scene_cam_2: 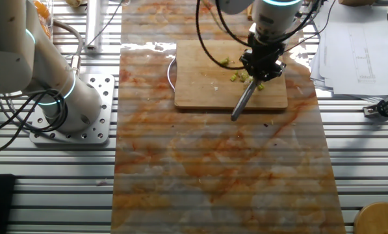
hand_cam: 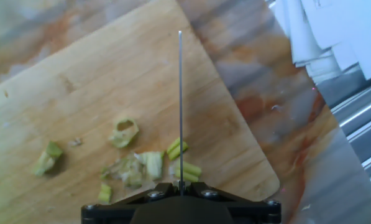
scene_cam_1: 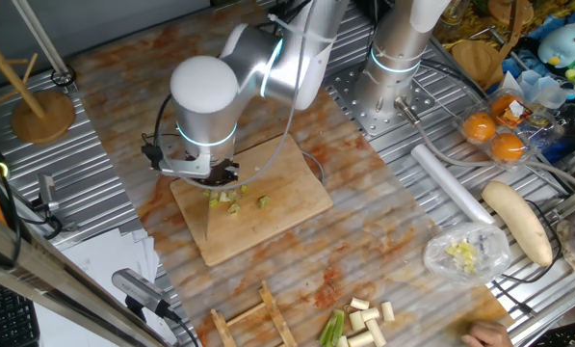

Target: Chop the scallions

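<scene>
Chopped scallion bits lie on the wooden board just under my gripper. The other fixed view shows the bits, the board and the gripper, which is shut on a knife that slants over the board's edge. In the hand view the gripper holds the knife blade edge-on above the bits on the board. Uncut scallion stalk pieces lie at the table's front.
A second arm's base stands behind the board. A white roll, a pale banana-shaped vegetable, a plastic bag and oranges lie to the right. A wooden stand is at the far left. Papers lie beside the board.
</scene>
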You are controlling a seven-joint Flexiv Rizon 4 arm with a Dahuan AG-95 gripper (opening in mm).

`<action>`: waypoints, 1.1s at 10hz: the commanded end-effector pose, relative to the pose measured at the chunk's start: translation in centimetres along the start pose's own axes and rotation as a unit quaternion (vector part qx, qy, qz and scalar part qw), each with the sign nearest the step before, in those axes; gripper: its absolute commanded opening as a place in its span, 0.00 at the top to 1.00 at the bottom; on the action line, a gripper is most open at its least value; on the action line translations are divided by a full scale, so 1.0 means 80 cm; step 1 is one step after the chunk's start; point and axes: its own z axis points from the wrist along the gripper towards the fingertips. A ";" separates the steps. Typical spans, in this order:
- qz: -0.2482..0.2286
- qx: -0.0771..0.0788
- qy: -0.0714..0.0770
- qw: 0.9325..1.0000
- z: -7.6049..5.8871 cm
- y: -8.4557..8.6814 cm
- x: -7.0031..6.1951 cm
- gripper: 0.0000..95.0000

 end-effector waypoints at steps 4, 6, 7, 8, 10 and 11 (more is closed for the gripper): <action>-0.014 0.027 -0.010 0.999 0.025 0.012 0.024 1.00; -0.017 0.024 -0.010 1.000 0.009 0.003 0.023 1.00; -0.014 0.014 -0.009 1.000 -0.003 0.000 0.021 1.00; -0.007 -0.007 -0.008 1.000 -0.019 -0.001 0.020 1.00; -0.009 -0.018 -0.009 1.000 -0.032 0.001 0.020 1.00; -0.014 -0.019 -0.006 1.000 -0.037 0.002 0.020 1.00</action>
